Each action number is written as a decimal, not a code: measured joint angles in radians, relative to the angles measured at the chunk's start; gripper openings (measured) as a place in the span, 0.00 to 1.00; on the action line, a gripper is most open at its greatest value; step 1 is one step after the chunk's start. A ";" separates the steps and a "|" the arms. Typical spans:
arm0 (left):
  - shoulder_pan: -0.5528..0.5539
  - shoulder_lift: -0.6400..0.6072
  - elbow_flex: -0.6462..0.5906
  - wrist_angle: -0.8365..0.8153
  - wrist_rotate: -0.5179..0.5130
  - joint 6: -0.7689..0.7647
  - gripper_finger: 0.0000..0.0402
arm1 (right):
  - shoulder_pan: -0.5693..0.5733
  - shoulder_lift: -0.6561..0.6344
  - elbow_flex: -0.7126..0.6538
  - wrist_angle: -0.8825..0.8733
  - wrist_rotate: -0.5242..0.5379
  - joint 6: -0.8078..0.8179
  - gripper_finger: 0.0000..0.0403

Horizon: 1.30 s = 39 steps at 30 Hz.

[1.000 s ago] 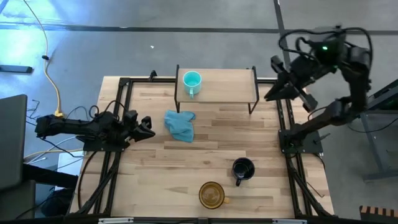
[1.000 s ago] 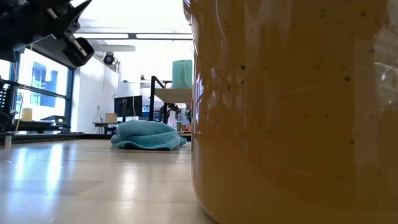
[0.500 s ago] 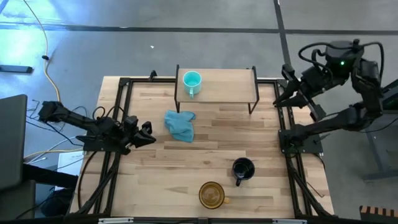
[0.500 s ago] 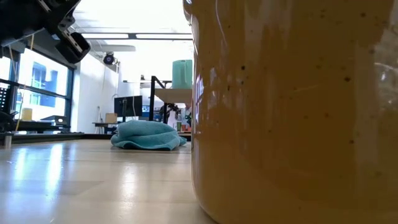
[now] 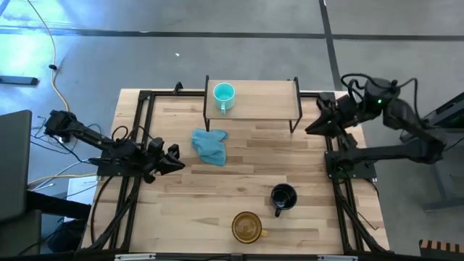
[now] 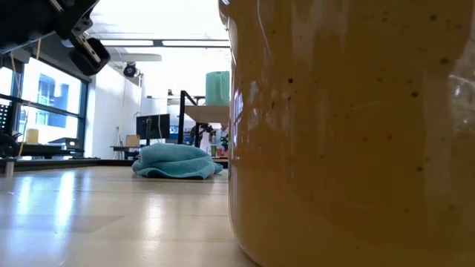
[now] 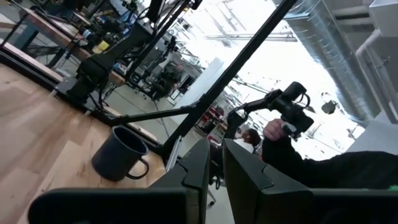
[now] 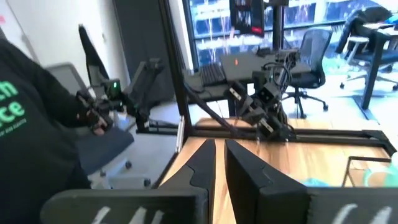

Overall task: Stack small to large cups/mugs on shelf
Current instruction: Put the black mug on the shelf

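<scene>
A: Non-task items, high view: a blue-teal cloth [image 5: 210,146] lies crumpled on the wooden table [image 5: 239,181], toward the left of centre. A yellow cable [image 5: 59,87] runs across the grey floor [image 5: 239,14] beyond the table's left side.

B: Low view confirms the cloth [image 6: 177,161], a soft heap resting on the tabletop [image 6: 111,215]. Windows [image 6: 52,104] on the left behind it.

A: Room beyond?

B: Right wrist view: an office chair [image 8: 311,53] at a desk with monitors [image 8: 249,15]. A dark garment with green lettering [image 8: 18,112] close by, possibly a person's; too partial to confirm.
</scene>
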 joint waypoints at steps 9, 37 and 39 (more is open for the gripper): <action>0.000 0.250 0.167 -0.008 0.060 0.070 0.09 | 0.001 -0.117 -0.304 0.301 0.020 0.138 0.06; 0.141 1.051 1.001 -0.440 0.147 0.306 0.09 | 0.001 -0.280 -0.398 0.195 0.185 0.187 0.06; 0.156 1.077 1.044 -0.456 0.152 0.301 0.09 | 0.001 -0.302 -0.398 0.179 0.189 0.186 0.06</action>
